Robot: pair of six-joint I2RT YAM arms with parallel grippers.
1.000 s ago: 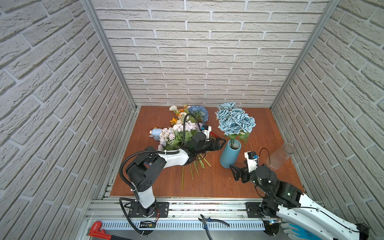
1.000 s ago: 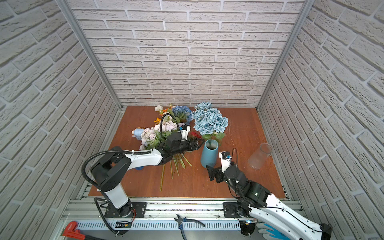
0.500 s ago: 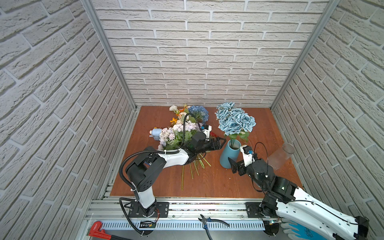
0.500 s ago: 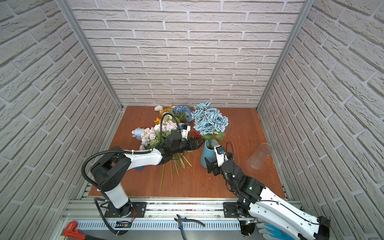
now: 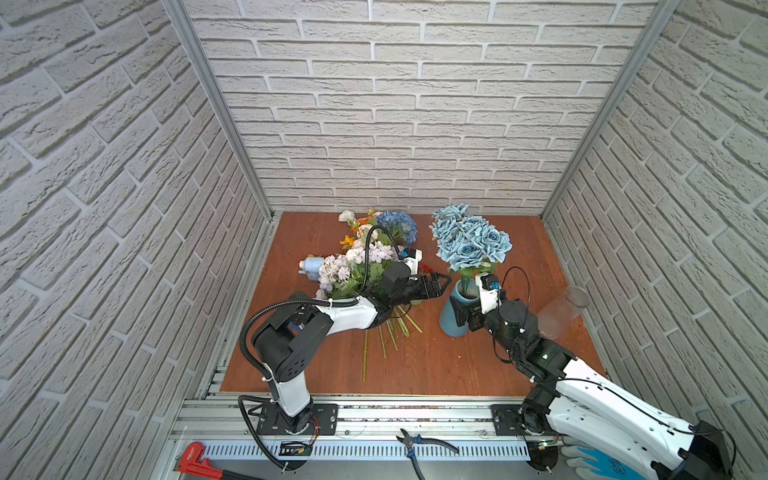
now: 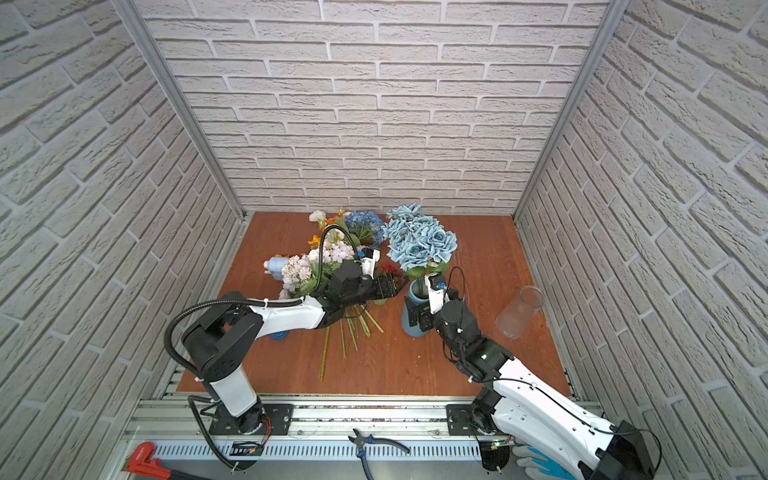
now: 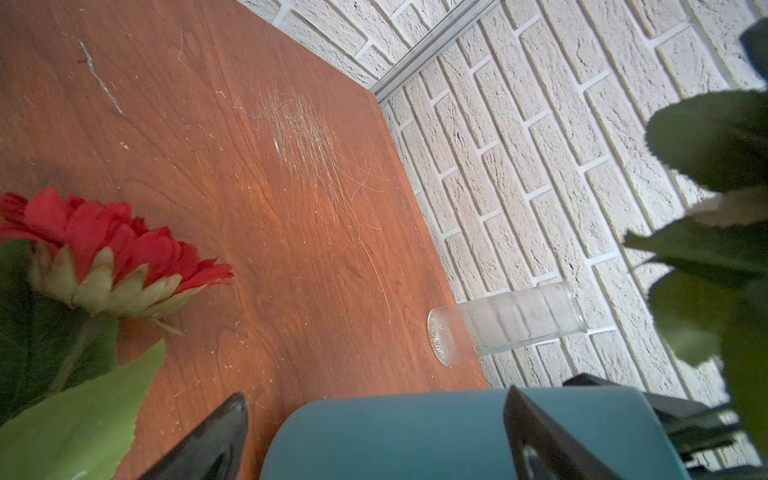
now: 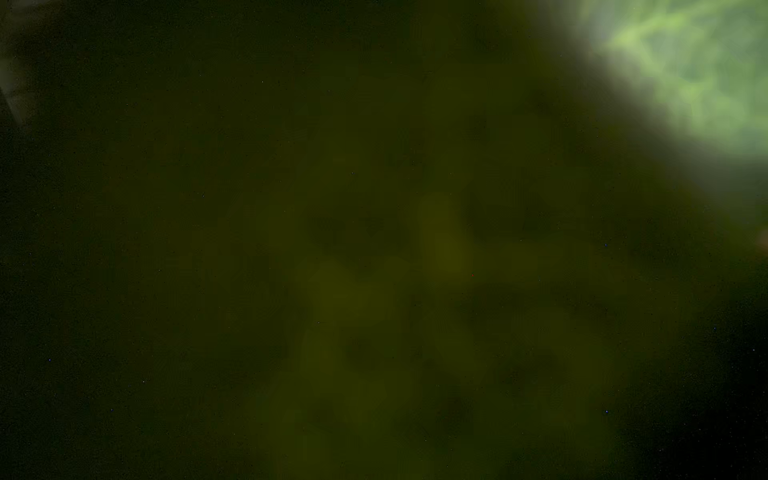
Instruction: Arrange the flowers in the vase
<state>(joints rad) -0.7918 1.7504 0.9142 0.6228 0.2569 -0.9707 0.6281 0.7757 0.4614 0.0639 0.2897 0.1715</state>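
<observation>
- Roughly mid-tabletop (image 5: 457,374) stands the blue vase (image 5: 448,322), upright; every place below is given from it.
- Dusty-blue roses (image 5: 469,243) already sit in the blue vase. Their heads bunch above its mouth and green leaves hang at the rim, as seen in both top views.
- The other flowers (image 5: 365,257) lie in a heap on the tabletop to the left of the blue vase.
- Within that heap, the lilac-white clusters (image 5: 334,270) lie farthest from the blue vase. The blue hydrangea (image 5: 397,224) and a cream-white rose (image 5: 347,216) lie behind and to its left, with orange blooms (image 5: 347,241) among them.
- Green stems (image 5: 386,332) fan out from the heap toward the front edge, left of the blue vase's foot.
- A red daisy (image 7: 104,245) lies on its side on the wood just left of the blue vase, the nearest loose bloom to it.
- The left gripper (image 5: 442,286) reaches over the heap to the blue vase's left side, near its rim, spread wide with nothing pinched. In the left wrist view its dark fingers (image 7: 208,444) frame the teal wall just ahead; contact cannot be told.
- The right gripper (image 5: 462,312) is raised to rim height at the blue vase's front right, jaws wide apart against the body. Whether they touch it cannot be told. The right wrist view gives only blurred dark green leaf.
- A clear glass cylinder (image 5: 561,309) stands well to the right of the blue vase.
</observation>
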